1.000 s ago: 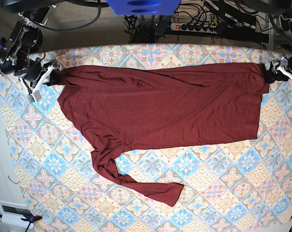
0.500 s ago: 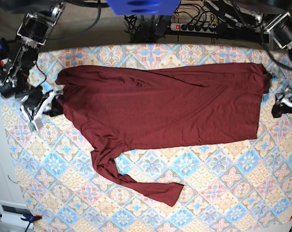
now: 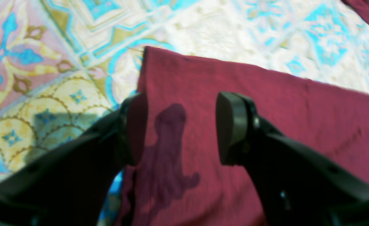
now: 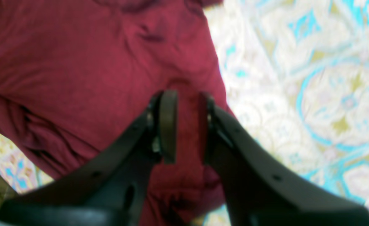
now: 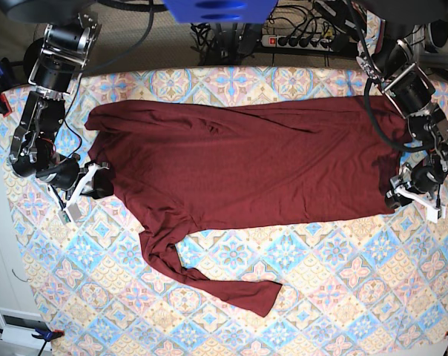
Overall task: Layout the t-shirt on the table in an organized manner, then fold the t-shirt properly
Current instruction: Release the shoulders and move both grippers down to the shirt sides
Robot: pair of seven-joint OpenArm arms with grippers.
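T-shirt [image 5: 246, 163] lies spread on the table [image 5: 343, 297], with its long axis running from side to side across the base view, hem on that view's right and shoulders on its left. There is one garment, one sleeve trailing toward the near edge, and two arms.

The left gripper [image 5: 399, 196] is at the lower hem corner, and this corner is nearer to it than to the other arm. In its wrist view the left gripper [image 3: 181, 128] has its jaws apart over the corner, cloth lying between them, not yet pinched. The right gripper [image 5: 99, 185] is at the shoulder edge on the opposite side. In its wrist view the right gripper [image 4: 187, 125] has narrow jaws above fabric that lies flat; it does not pinch it.

I judge the next move is to grasp both near-side points and fold across the short axis.
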